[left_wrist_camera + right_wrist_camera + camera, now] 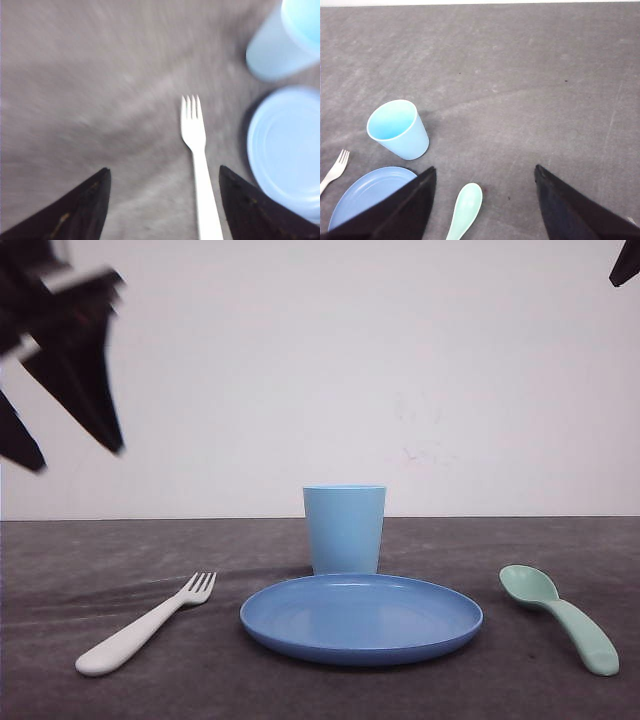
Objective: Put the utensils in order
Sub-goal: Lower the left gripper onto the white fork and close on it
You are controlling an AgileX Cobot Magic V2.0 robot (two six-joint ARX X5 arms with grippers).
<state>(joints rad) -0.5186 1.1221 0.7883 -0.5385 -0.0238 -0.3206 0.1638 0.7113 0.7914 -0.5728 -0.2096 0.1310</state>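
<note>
Two spread fingers of the left tool (162, 210) are being held released above the white plastic fork (199, 165); its thick handle, lying between them, should be straddled squarely before closing.

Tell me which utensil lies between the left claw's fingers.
The white fork: in the left wrist view it lies on the table between the open left claw fingers. The mint-green spoon lies right of the plate.

You see the round blue plastic plate (361, 619) central on the grey table (60, 570), the light blue plastic cup (344, 528) just behind it, the white plastic fork (146, 626) left, the mint-green plastic spoon (560, 617) right.
</note>
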